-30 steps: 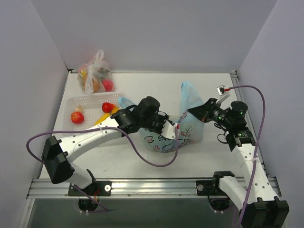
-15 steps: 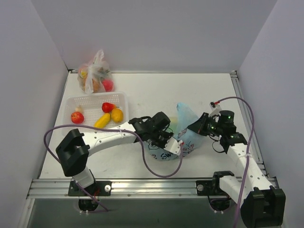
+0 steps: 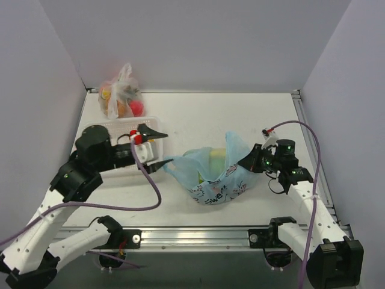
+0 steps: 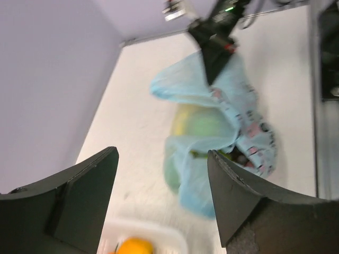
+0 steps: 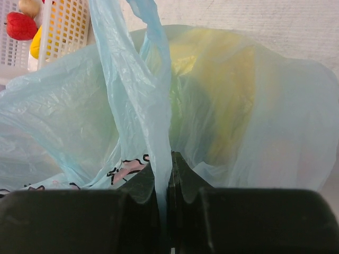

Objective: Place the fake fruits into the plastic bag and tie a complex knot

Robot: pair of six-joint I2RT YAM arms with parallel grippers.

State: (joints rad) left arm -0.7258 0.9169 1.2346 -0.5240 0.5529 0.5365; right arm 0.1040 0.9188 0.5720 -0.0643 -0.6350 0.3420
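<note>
White table (image 3: 198, 108) lies under me, and pale purple walls (image 3: 180, 36) stand all round it.

Far back on the left sits a clear bag (image 3: 120, 96) with a tied top. It is full of orange and red fruit. Just in front of it is a white basket (image 3: 96, 127). My left arm hangs over the basket. My right wrist camera sees a red fruit (image 5: 21, 25) and a yellow fruit (image 5: 36, 43) lying in it.

My left pincer (image 3: 157, 147) is next, just past the right side of the basket. Its two fingers (image 4: 79, 196) are spread wide and nothing is between them. It is near the left edge of the bag (image 3: 216, 180), but I cannot tell if it touches.

The bag is light blue and thin, with pink and white pictures on it. It sits slumped on the middle of the table. Green and yellow fruits (image 3: 210, 159) show through the plastic, so they are inside.

On the right, my right pincer (image 3: 245, 161) is clenched tight on a strip of the bag. My right wrist camera shows the blue strip (image 5: 132, 79) pinched flat between the jaws and rising up from them.
</note>
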